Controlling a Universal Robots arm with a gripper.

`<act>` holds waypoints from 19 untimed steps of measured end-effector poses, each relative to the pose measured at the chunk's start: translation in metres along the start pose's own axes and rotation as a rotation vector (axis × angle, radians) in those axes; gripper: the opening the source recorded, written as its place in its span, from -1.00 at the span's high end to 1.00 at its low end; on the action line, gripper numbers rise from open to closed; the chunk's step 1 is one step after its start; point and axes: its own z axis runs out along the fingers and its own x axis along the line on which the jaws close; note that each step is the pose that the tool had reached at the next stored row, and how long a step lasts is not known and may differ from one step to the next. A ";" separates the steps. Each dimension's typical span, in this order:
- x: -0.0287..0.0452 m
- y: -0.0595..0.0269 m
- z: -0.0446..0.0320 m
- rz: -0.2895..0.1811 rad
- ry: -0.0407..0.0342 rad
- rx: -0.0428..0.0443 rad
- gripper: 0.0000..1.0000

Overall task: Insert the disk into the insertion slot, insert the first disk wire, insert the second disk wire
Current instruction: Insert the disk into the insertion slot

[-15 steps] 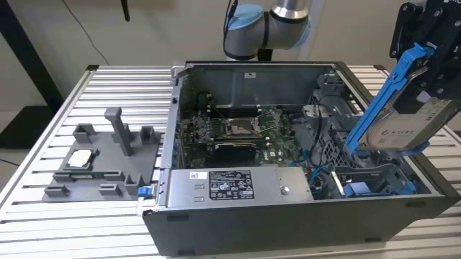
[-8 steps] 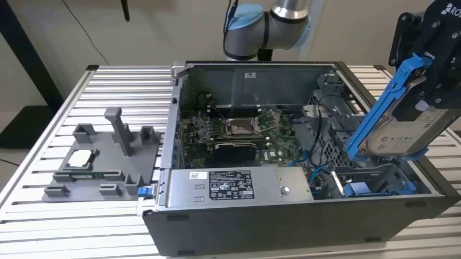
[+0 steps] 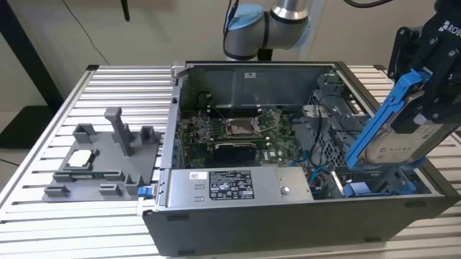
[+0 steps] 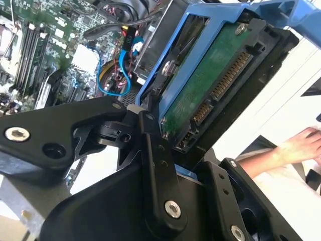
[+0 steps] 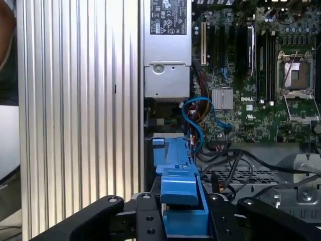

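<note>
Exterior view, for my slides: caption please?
Black robot hand holds blue-framed silver hard drive tilted above open grey computer case.

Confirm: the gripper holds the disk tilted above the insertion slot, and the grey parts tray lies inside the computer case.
No: in the exterior view the grey parts tray lies on the slatted table beside the computer case. The gripper does hold the disk tilted above the insertion slot.

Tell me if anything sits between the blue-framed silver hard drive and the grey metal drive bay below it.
Nothing visible does. The blue-framed silver disk hangs tilted in the black gripper over the grey metal insertion slot; a blue cable curls beside it.
</note>
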 end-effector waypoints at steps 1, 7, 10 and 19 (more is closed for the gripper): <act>0.0004 -0.0001 0.0015 0.000 -0.0001 0.0000 0.34; 0.0015 -0.0009 0.0115 0.000 -0.0005 0.0000 0.34; 0.0015 -0.0015 0.0170 0.000 -0.0006 0.0000 0.34; 0.0014 -0.0046 0.0305 0.000 -0.0009 0.0000 0.34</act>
